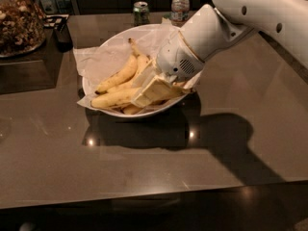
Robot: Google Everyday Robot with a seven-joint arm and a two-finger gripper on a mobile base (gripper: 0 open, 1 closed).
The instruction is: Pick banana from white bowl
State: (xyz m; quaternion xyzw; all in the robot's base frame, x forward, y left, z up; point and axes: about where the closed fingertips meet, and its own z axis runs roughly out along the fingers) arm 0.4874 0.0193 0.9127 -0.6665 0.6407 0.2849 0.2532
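**STATUS: GRIPPER INSIDE WHITE BOWL, AT BANANA'S MIDDLE**

1. Work surface. A dark glossy table [144, 172] carries the white bowl [126, 115], which sits slightly toward 11 o'clock from the centre of the view. Crumpled white paper [94, 61] lines the bowl and spills over its rim at 9 o'clock.

2. Task item. The banana [113, 99] lies nearly flat along the near side of the bowl, running from about 8 o'clock toward the bowl's centre. Shorter curved bananas [120, 75] rest just behind it, toward 11 o'clock.

3. Gripper. The white arm [260, 8] enters from 2 o'clock and slopes down into the bowl. The gripper [151, 90] is low inside the bowl, right of centre, lying over the fruit at the banana's middle. Whether the gripper is open or closed, and whether it has hold of anything, cannot be determined.

4. Surroundings. A drink can [140, 12] stands at 12 o'clock from the bowl, a water bottle [180, 4] at 1 o'clock, and a glass jar [19, 20] of mixed contents at 10 o'clock, all well apart from the bowl.
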